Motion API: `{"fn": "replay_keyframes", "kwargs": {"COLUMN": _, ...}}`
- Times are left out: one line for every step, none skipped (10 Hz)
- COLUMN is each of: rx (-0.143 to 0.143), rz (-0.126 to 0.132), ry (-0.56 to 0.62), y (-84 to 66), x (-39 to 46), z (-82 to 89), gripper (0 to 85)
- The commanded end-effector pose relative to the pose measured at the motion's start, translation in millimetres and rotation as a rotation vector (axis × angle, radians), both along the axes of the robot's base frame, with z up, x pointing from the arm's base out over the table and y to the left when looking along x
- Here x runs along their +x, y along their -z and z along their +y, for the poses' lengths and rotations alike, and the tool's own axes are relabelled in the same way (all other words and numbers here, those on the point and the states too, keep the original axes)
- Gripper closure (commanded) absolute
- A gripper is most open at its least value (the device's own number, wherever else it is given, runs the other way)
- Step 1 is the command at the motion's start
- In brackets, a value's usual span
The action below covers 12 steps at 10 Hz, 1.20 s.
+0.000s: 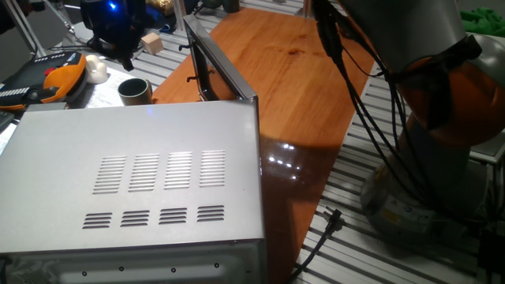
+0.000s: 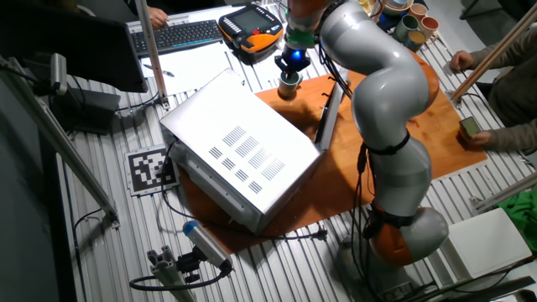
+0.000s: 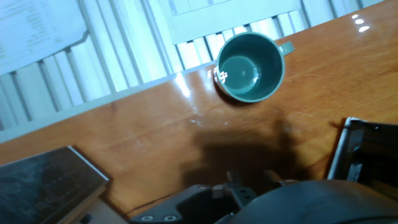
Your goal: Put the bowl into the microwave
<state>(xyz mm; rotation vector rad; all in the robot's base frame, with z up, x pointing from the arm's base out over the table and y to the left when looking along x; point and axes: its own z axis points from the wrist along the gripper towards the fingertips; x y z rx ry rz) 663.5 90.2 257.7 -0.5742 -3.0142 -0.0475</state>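
The bowl [image 1: 134,91] is a small round ceramic cup standing upright on the wooden board just beyond the microwave [image 1: 134,185]. In the hand view the bowl [image 3: 250,66] looks greenish with an empty inside and lies ahead of the fingers. My gripper [image 1: 118,43] hangs above and slightly to the microwave's side of the bowl without touching it. The gripper [image 3: 250,180] shows two fingertips nearly closed at the bottom edge, with nothing between them. The microwave [image 2: 243,151] is a big silver box with vent slots on top. Its dark-framed door [image 2: 327,117] is swung open beside the bowl [image 2: 289,85].
A white rounded lump [image 1: 96,69] and a pale wooden cube [image 1: 151,42] lie near the bowl. An orange-and-black pendant [image 2: 250,23] and a keyboard [image 2: 180,35] sit behind. Cups [image 2: 411,21] stand at the far corner. The arm's cables [image 1: 371,134] hang over the board.
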Motion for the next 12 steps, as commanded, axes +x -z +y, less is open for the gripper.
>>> {"fn": "replay_keyframes", "kwargs": {"rx": 0.002, "rz": 0.005, "ry": 0.081, "y": 0.0, "x": 0.0, "z": -0.1, "gripper": 85.0}}
{"fn": "replay_keyframes", "kwargs": {"rx": 0.010, "rz": 0.013, "ry": 0.130, "y": 0.0, "x": 0.0, "z": -0.1, "gripper": 85.0}}
{"fn": "replay_keyframes", "kwargs": {"rx": 0.031, "rz": 0.017, "ry": 0.206, "y": 0.0, "x": 0.0, "z": -0.1, "gripper": 85.0}}
{"fn": "replay_keyframes", "kwargs": {"rx": 0.047, "rz": 0.004, "ry": 0.275, "y": 0.0, "x": 0.0, "z": -0.1, "gripper": 85.0}}
{"fn": "replay_keyframes", "kwargs": {"rx": 0.040, "rz": -0.001, "ry": 0.317, "y": 0.0, "x": 0.0, "z": -0.1, "gripper": 85.0}}
{"fn": "replay_keyframes", "kwargs": {"rx": 0.028, "rz": -0.014, "ry": 0.356, "y": 0.0, "x": 0.0, "z": -0.1, "gripper": 85.0}}
{"fn": "replay_keyframes", "kwargs": {"rx": 0.039, "rz": -0.019, "ry": 0.387, "y": 0.0, "x": 0.0, "z": -0.1, "gripper": 85.0}}
{"fn": "replay_keyframes", "kwargs": {"rx": 0.036, "rz": -0.016, "ry": 0.416, "y": 0.0, "x": 0.0, "z": -0.1, "gripper": 85.0}}
{"fn": "replay_keyframes", "kwargs": {"rx": 0.027, "rz": -0.017, "ry": 0.445, "y": 0.0, "x": 0.0, "z": -0.1, "gripper": 85.0}}
{"fn": "replay_keyframes", "kwargs": {"rx": 0.028, "rz": -0.022, "ry": 0.455, "y": 0.0, "x": 0.0, "z": -0.1, "gripper": 68.0}}
{"fn": "replay_keyframes", "kwargs": {"rx": 0.021, "rz": -0.040, "ry": 0.453, "y": 7.7, "x": 10.2, "z": -5.6, "gripper": 51.0}}
{"fn": "replay_keyframes", "kwargs": {"rx": 0.022, "rz": -0.057, "ry": 0.454, "y": 18.0, "x": 22.8, "z": -12.2, "gripper": 51.0}}
